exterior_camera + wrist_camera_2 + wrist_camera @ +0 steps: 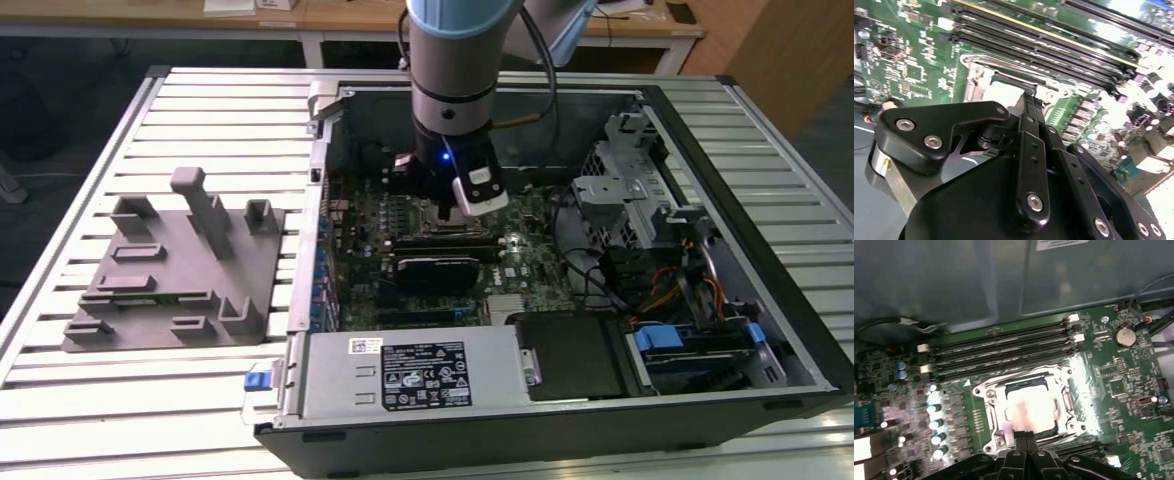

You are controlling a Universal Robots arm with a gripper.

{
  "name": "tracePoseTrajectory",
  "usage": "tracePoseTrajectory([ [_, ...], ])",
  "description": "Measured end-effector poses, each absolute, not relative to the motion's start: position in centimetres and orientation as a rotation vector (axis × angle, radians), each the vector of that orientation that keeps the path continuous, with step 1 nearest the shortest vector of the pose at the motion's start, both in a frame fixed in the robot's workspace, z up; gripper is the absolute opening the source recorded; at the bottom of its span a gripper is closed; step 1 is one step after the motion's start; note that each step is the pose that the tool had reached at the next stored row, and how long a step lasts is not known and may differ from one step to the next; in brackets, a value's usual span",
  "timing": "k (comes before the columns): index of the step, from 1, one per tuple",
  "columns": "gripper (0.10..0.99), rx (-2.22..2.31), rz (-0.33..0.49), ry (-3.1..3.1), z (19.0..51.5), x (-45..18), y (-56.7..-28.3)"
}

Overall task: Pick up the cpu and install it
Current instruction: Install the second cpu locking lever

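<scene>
The cpu (1030, 407) is a pale silver-grey square lying flat inside the metal socket frame (990, 395) on the green motherboard. In the second wrist view the cpu (1003, 92) shows as a pale patch past the fingertips. My gripper (1026, 436) hovers at the socket's edge with its two black fingers pressed together and nothing between them. The second wrist view has the gripper (1028, 96) tips meeting just over the socket rim. In the exterior view the gripper (451, 208) hangs straight down into the open computer case over the board's middle.
Memory slots (999, 347) run beside the socket. A black finned module (435, 268) lies just in front of the arm. The power supply (400, 373) and drive cage (641, 205) crowd the case. A grey fixture (174, 270) sits on the slatted table at the exterior view's left.
</scene>
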State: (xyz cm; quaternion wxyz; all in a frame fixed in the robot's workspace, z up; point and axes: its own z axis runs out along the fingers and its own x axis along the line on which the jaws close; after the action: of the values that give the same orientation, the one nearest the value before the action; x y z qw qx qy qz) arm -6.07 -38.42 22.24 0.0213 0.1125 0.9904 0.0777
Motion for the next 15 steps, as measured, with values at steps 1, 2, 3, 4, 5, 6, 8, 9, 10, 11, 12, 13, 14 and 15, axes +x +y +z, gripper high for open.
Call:
tracePoseTrajectory([
  [1, 0.106, 0.348, 0.235, 3.070, 22.2, -5.8, -38.3],
  [2, 0.106, 0.348, 0.230, 3.070, 22.2, -5.6, -38.1],
  [3, 0.106, 0.348, 0.225, 3.070, 22.2, -5.4, -38.0],
  [4, 0.106, 0.348, 0.221, 3.070, 22.2, -5.2, -37.8],
  [5, 0.106, 0.348, 0.217, 3.070, 22.2, -5.0, -37.7],
  [6, 0.106, 0.348, 0.212, 3.070, 22.2, -4.8, -37.5],
  [8, 0.106, 0.347, 0.199, 3.070, 22.2, -4.5, -37.1],
  [9, 0.106, 0.347, 0.190, 3.070, 22.2, -4.4, -36.9],
  [10, 0.106, 0.347, 0.181, 3.070, 22.1, -4.3, -36.7],
  [11, 0.106, 0.346, 0.172, 3.070, 22.1, -4.3, -36.6],
  [12, 0.106, 0.346, 0.162, 3.070, 22.1, -4.3, -36.5],
  [13, 0.106, 0.346, 0.155, 3.070, 22.1, -4.3, -36.4],
  [14, 0.106, 0.346, 0.150, 3.070, 22.1, -4.3, -36.3],
  [15, 0.106, 0.346, 0.148, 3.070, 22.0, -4.3, -36.2],
])
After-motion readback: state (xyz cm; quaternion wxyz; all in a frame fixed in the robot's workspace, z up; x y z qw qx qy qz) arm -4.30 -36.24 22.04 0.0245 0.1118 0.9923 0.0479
